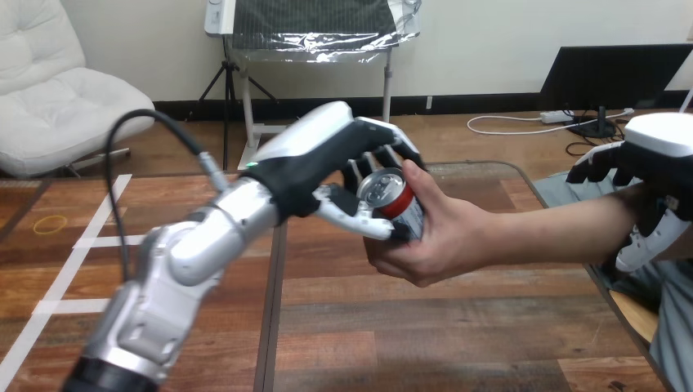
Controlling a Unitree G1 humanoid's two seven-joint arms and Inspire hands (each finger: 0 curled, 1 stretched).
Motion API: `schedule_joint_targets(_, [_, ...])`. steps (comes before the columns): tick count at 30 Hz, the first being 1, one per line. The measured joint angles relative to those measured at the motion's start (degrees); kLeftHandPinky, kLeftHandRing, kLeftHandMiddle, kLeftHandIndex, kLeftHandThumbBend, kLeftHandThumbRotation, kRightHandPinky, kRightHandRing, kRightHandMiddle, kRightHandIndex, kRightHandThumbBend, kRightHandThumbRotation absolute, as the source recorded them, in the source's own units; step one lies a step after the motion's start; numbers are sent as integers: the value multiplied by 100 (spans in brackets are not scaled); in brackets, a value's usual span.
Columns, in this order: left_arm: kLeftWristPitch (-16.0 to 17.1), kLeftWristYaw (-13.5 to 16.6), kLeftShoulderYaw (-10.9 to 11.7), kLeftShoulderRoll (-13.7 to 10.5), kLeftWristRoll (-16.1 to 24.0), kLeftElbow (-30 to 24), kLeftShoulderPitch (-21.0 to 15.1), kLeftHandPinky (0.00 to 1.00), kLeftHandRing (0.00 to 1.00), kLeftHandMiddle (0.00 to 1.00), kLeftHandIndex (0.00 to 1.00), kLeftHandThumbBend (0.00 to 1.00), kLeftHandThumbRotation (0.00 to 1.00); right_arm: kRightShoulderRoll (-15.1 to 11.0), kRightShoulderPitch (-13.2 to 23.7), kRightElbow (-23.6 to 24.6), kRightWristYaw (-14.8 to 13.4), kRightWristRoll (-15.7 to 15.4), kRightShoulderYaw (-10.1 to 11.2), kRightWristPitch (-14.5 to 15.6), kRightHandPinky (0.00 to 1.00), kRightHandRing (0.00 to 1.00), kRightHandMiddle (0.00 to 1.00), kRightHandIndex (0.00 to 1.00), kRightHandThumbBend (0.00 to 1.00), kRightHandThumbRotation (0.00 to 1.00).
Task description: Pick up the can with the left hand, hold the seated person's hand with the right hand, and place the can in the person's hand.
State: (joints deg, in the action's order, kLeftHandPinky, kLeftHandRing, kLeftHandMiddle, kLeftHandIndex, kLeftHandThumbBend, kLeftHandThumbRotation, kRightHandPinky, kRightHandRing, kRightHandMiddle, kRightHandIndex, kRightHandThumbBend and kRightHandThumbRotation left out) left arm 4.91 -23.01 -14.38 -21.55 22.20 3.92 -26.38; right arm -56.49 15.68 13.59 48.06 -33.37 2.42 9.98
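The left hand sits at the view's centre, its arm coming up from 7 o'clock. Its fingers are curled over the far side of the can and its thumb presses the near side, so the can is gripped. The can is tilted, silver top toward 10 o'clock, held well above the tabletop. The person's hand reaches in from 3 o'clock and wraps the can from its 4 o'clock side, so both hands are on it. At the 3 o'clock edge the right hand is open near the person's forearm, not gripping it.
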Motion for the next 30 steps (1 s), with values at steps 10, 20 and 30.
schedule_joint_targets(10, [169, 5, 368, -451, -139, -16, 257, 44, 52, 59, 64, 64, 5, -20, -40, 285, 150, 92, 140, 199, 68, 82, 86, 83, 79, 0])
schedule_joint_targets(20, [192, 102, 1087, -1124, -270, 79, 750, 46, 54, 60, 64, 65, 3, -27, -283, 604, 304, 252, 418, 397, 67, 82, 85, 81, 79, 0])
schedule_joint_targets(30, [285, 327, 1617, -1379, -505, 151, 1178, 48, 55, 61, 64, 66, 0, -27, -468, 918, 304, 502, 674, 451, 67, 81, 84, 81, 79, 0])
